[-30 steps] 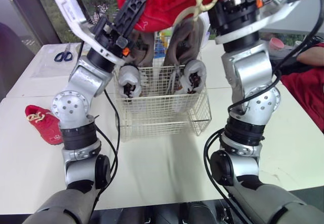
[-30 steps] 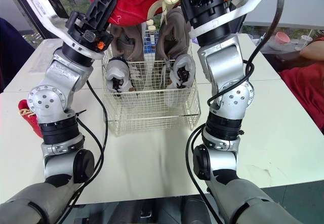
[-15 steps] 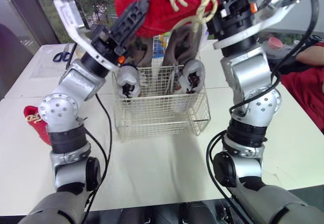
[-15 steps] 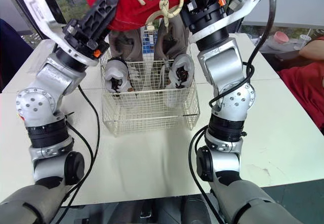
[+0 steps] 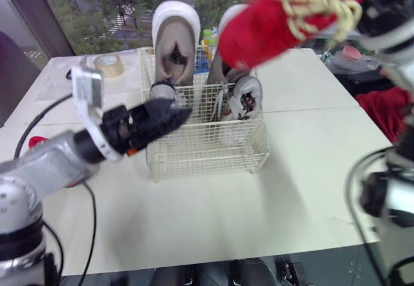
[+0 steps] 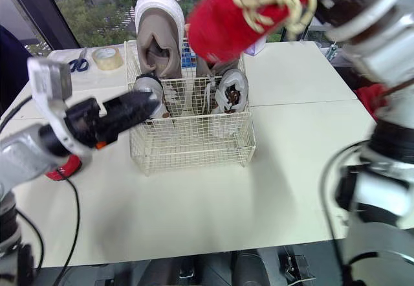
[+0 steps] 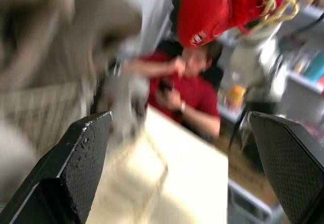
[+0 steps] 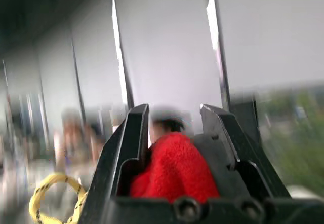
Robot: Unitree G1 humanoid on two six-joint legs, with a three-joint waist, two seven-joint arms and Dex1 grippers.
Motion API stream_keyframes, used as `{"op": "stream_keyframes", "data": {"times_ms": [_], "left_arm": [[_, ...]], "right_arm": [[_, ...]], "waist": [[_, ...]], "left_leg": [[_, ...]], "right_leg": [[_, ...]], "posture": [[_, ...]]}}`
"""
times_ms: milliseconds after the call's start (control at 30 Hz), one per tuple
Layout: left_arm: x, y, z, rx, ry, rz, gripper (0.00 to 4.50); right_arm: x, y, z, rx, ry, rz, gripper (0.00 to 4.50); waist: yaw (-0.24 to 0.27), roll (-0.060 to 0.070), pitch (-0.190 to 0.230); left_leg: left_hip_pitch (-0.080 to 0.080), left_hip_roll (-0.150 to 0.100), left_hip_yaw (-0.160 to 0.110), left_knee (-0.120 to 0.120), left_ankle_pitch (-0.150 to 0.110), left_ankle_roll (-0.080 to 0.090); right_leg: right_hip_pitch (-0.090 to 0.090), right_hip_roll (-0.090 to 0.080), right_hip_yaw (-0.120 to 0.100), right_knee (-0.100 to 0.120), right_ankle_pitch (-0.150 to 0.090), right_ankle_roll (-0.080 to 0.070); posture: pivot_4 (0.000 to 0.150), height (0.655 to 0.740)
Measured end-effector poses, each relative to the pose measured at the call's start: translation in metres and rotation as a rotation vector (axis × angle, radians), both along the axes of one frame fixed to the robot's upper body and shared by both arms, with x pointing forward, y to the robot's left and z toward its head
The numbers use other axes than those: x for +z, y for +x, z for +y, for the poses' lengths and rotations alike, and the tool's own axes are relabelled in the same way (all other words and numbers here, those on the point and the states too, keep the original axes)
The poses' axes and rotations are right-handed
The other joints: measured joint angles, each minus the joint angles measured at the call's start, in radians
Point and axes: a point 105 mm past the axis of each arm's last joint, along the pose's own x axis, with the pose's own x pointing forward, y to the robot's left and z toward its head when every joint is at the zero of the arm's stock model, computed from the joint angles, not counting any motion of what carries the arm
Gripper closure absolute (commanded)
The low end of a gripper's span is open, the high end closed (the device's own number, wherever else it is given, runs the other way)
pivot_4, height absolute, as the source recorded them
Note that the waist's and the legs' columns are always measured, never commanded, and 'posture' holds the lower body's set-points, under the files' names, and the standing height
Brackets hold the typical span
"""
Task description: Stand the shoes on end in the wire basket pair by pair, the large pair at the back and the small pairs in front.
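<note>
- Gripping the red shoe (image 8: 174, 171) by its fuzzy edge, the right gripper (image 8: 174, 122) has both black fingers pinched onto it in the right wrist view. A loop of yellow lace (image 8: 50, 193) hangs off to one side, and everything behind is just blur
- Left wrist view: the left gripper (image 7: 179, 120) is spread wide with nothing between its fingers (image 7: 76, 163). Past them you get the wire basket (image 7: 40, 117) and one of the large beige pair (image 7: 76, 26), both pretty smeared. The red shoe hangs up high, and a person (image 7: 195, 89) in a red top sits beyond the table
- Head views: the wire basket sits mid table (image 5: 291, 189). The large beige pair stands on end along the back, and the small grey pair (image 5: 247, 98) stands right in front of them. The left small one is partly hidden by the left gripper, which hangs at the basket's left front corner; can't tell if it's touching the wire. The red shoe is up in the air over the right back part of the basket, clear of it, toe towards the robot's left. A second red shoe (image 6: 65, 167) lies on the table off to the left, mostly hidden behind the left arm. A tape roll (image 5: 108, 65) and scissors (image 6: 79, 59) lie at the far left end
</note>
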Motion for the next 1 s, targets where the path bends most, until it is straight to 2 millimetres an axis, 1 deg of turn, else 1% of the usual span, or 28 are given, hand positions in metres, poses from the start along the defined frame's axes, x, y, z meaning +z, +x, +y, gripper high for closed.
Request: {"op": "stream_keyframes", "data": {"times_ms": [67, 100, 167, 233, 333, 467, 600, 833, 900, 933, 967, 1000], "left_arm": [[-0.009, -0.004, 0.0, 0.016, 0.018, 0.028, 0.05], [-0.019, -0.006, 0.001, 0.038, 0.047, 0.049, 0.05], [-0.032, -0.007, 0.003, 0.072, 0.083, 0.083, 0.05], [-0.039, -0.009, 0.004, 0.107, 0.126, 0.073, 0.05], [-0.046, -0.014, 0.001, 0.119, 0.169, 0.06, 0.05], [-0.058, -0.022, -0.002, 0.1, 0.165, 0.107, 0.05], [-0.062, -0.024, -0.002, 0.084, 0.177, 0.122, 0.05], [-0.057, -0.025, -0.002, 0.068, 0.193, 0.096, 0.05], [-0.056, -0.023, -0.002, 0.069, 0.189, 0.094, 0.0], [-0.056, -0.023, -0.002, 0.07, 0.188, 0.092, 0.0], [-0.055, -0.022, -0.001, 0.073, 0.183, 0.088, 0.0], [-0.054, -0.022, -0.001, 0.075, 0.181, 0.087, 0.0]], "right_arm": [[-0.012, -0.002, 0.005, 0.027, -0.117, -0.003, 3.33], [-0.022, -0.001, 0.008, 0.038, -0.189, 0.004, 3.33], [-0.037, 0.004, 0.012, 0.055, -0.257, 0.031, 3.33], [-0.053, 0.009, 0.019, 0.077, -0.313, 0.046, 3.33], [-0.073, 0.015, 0.032, 0.088, -0.395, 0.014, 3.33], [-0.096, 0.026, 0.039, 0.045, -0.523, -0.053, 3.33], [-0.117, 0.03, 0.044, 0.06, -0.627, -0.094, 3.33], [-0.145, 0.035, 0.045, 0.102, -0.725, -0.108, 3.33], [-0.154, 0.039, 0.045, 0.11, -0.74, -0.092, 2.33], [-0.157, 0.041, 0.045, 0.11, -0.744, -0.085, 1.96], [-0.16, 0.043, 0.044, 0.106, -0.753, -0.08, 1.4], [-0.162, 0.044, 0.043, 0.102, -0.758, -0.075, 1.07]], "waist": [[-0.007, 0.001, 0.0], [-0.008, 0.001, 0.0], [-0.002, 0.001, 0.0], [0.002, 0.001, 0.0], [0.007, 0.001, 0.0], [0.008, 0.001, 0.0], [0.009, 0.002, 0.0], [0.023, 0.002, 0.0], [0.026, 0.002, 0.0], [0.026, 0.002, 0.0], [0.025, 0.002, 0.0], [0.025, 0.002, 0.0]], "left_leg": [[0.001, 0.001, 0.001, 0.0, -0.001, 0.0], [0.001, 0.001, 0.001, 0.0, -0.001, -0.002], [0.001, 0.001, 0.001, 0.0, -0.001, -0.004], [0.0, 0.001, 0.001, 0.0, -0.001, -0.004], [-0.001, 0.0, 0.001, 0.0, -0.002, -0.004], [-0.001, -0.002, 0.002, 0.0, 0.001, -0.008], [-0.001, -0.002, 0.002, -0.001, 0.001, -0.008], [-0.001, -0.002, 0.002, -0.001, 0.001, -0.008], [-0.001, -0.002, 0.002, -0.001, 0.001, -0.008], [-0.001, -0.002, 0.002, -0.001, 0.001, -0.008], [-0.001, -0.002, 0.002, -0.001, 0.001, -0.008], [-0.001, -0.002, 0.002, -0.001, 0.001, -0.008]], "right_leg": [[0.0, -0.001, 0.001, -0.001, 0.0, -0.001], [0.0, -0.001, 0.001, -0.001, 0.0, -0.001], [-0.001, -0.001, 0.0, 0.0, 0.001, -0.001], [-0.002, -0.002, 0.0, -0.001, 0.001, -0.002], [-0.005, -0.003, 0.0, -0.003, 0.001, -0.002], [-0.006, -0.006, 0.0, -0.003, 0.001, -0.002], [-0.006, -0.005, 0.0, -0.002, 0.001, -0.002], [-0.006, -0.006, 0.0, -0.003, 0.001, -0.002], [-0.006, -0.006, 0.0, -0.003, 0.001, -0.002], [-0.006, -0.006, 0.0, -0.003, 0.001, -0.002], [-0.006, -0.006, 0.0, -0.003, 0.001, -0.002], [-0.006, -0.006, 0.0, -0.003, 0.001, -0.002]], "posture": [[0.15, 0.74], [0.15, 0.74], [0.15, 0.74], [0.15, 0.74], [0.15, 0.74], [0.15, 0.74], [0.15, 0.74], [0.15, 0.74], [0.15, 0.74], [0.15, 0.74], [0.15, 0.74], [0.15, 0.74]]}}
